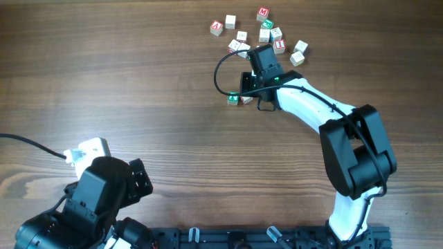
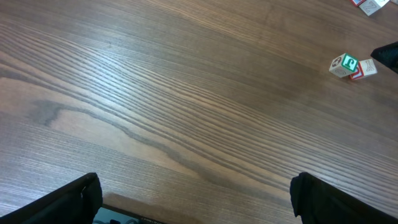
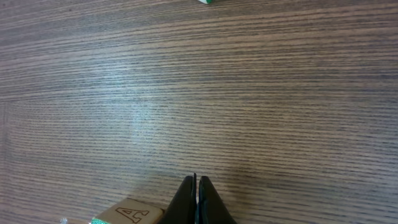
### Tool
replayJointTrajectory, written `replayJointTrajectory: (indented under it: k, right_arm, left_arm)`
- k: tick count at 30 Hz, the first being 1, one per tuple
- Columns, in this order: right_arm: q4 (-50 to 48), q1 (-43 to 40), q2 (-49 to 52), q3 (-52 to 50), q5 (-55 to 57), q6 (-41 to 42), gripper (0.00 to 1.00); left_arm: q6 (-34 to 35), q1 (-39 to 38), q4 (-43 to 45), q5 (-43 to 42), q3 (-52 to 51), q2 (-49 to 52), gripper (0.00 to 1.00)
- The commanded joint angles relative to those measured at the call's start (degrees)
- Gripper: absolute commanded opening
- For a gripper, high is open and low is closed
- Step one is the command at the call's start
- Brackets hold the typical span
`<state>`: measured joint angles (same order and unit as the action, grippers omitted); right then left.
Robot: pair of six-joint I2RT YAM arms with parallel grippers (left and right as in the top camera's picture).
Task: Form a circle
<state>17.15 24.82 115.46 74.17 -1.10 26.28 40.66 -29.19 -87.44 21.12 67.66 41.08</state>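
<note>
Wooden cubes of the circle [image 1: 234, 97] just beside the right jaws (pressed together); left jaws wide apart.

Wooden table [image 1: 124, 83]: cube clump [image 1: 234, 97], loose cubes [image 1: 267, 24]

The right wrist view's lower edge cuts off a pale wooden cube engraved A [image 3: 129, 215]. Overhead, the black-and-white right arm [image 1: 304, 104] partly hides the small clump of letter cubes [image 1: 234, 97].

Left arm [image 1: 97, 200] folded back, left fingers [image 2: 68, 202] wide apart, right arm [image 1: 311, 104] outstretched, right fingers [image 3: 184, 200] pressed together
</note>
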Motion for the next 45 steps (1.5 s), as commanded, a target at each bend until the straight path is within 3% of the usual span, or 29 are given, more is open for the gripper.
replayJointTrajectory:
  k: [1,22,32,45]
  right_arm:
    - [-0.3,0.2,1.3,-0.7,-0.7,-0.8,0.05]
    - [-1.1,0.2,1.3,-0.7,-1.8,-2.3,0.05]
    - [-0.2,0.2,1.3,-0.7,5.1,1.6,0.05]
    - [0.8,0.2,1.3,-0.7,1.0,0.6,0.05]
  left_arm:
    - [0.7,0.1,-0.1,-0.1,-0.2,0.1,1.0]
    - [0.7,0.1,-0.1,-0.1,-0.2,0.1,1.0]
    - [0.7,0.1,-0.1,-0.1,-0.2,0.1,1.0]
    - [0.7,0.1,-0.1,-0.1,-0.2,0.1,1.0]
